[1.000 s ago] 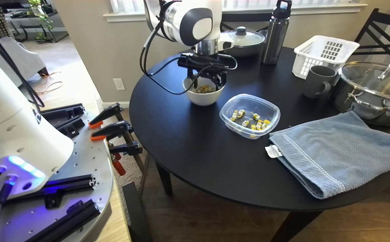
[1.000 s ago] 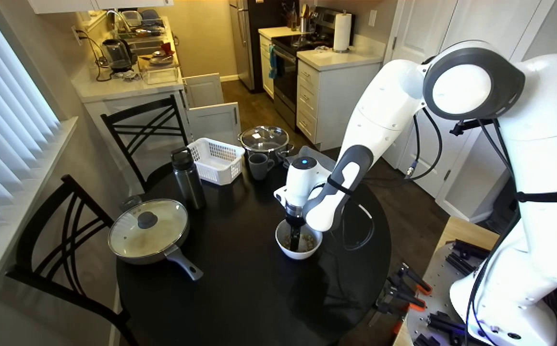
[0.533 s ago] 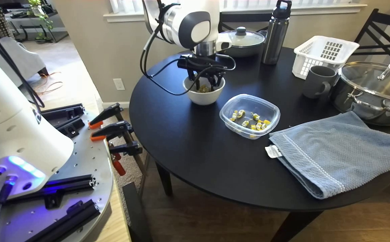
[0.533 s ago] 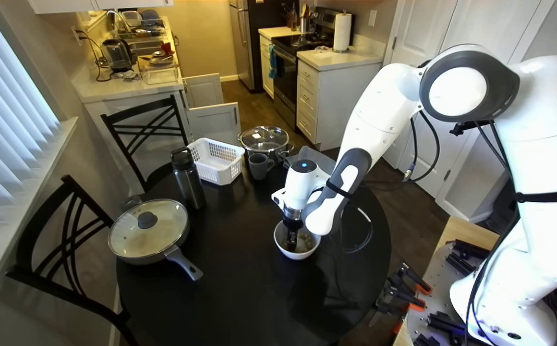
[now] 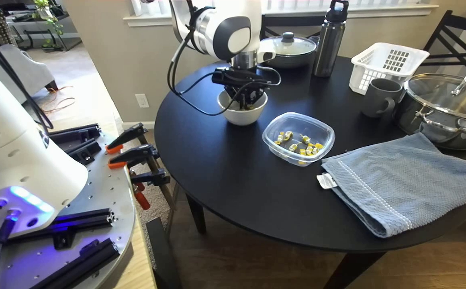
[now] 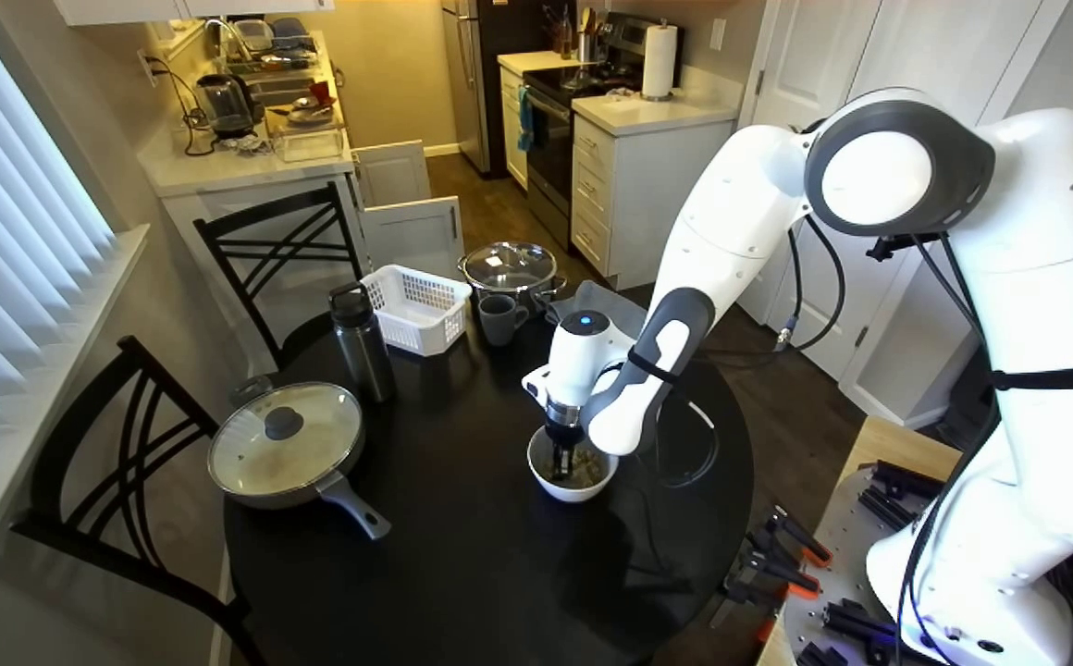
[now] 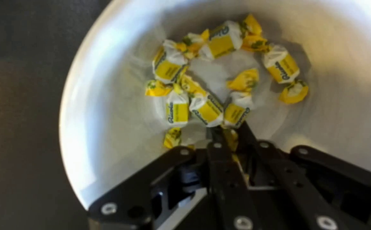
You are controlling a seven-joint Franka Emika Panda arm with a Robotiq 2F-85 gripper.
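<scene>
Candy point(image 7: 237, 110) lies in the bowl point(image 7: 80, 105) toward the table's point(image 5: 217, 168) robot-side edge, wrapper end point(image 7: 231, 138) between the gripper's point(image 7: 231, 130) nearly closed fingers point(image 7: 219, 153), hold uncertain; grasping seems the step in hand, and lifting would call for a firm pinch.

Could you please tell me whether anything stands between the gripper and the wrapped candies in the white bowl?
Nothing visible does: in the wrist view, the gripper is down inside the bowl, at the wrapped candies, and a yellow wrapper end shows between its fingers.
</scene>
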